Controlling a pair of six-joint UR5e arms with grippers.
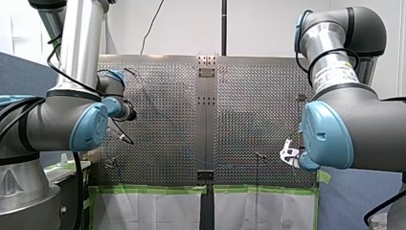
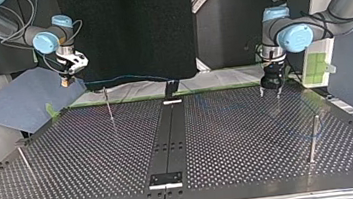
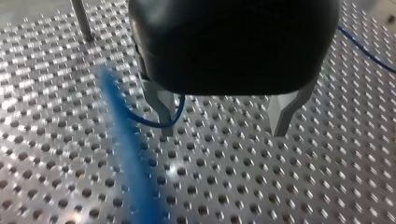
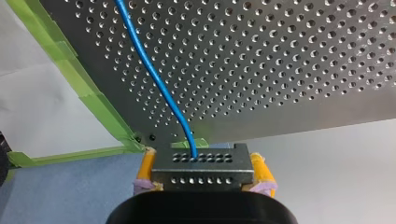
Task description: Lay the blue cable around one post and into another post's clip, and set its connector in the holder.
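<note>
In the right wrist view my right gripper (image 4: 201, 163) is shut with its yellow pads on a black connector block (image 4: 201, 169). The blue cable (image 4: 154, 74) leaves that block and runs out over the perforated plate (image 4: 289, 56). The top view shows this gripper (image 2: 66, 83) off the plate's far left corner, with the cable (image 2: 121, 78) trailing toward the middle. My left gripper (image 2: 270, 90) hovers low over the plate at the top view's far right. Its metal fingers (image 3: 163, 112) stand open with the blue cable between them. A thin cable loop (image 3: 156, 124) passes behind one finger.
Thin upright posts stand on the plate: one (image 2: 108, 104) at the far left, one (image 2: 25, 162) near the left edge and one (image 2: 313, 136) at the right. A black fixture (image 2: 171, 87) sits at the far end of the centre rail (image 2: 169, 140). Green tape (image 4: 88, 88) lines the plate's edge.
</note>
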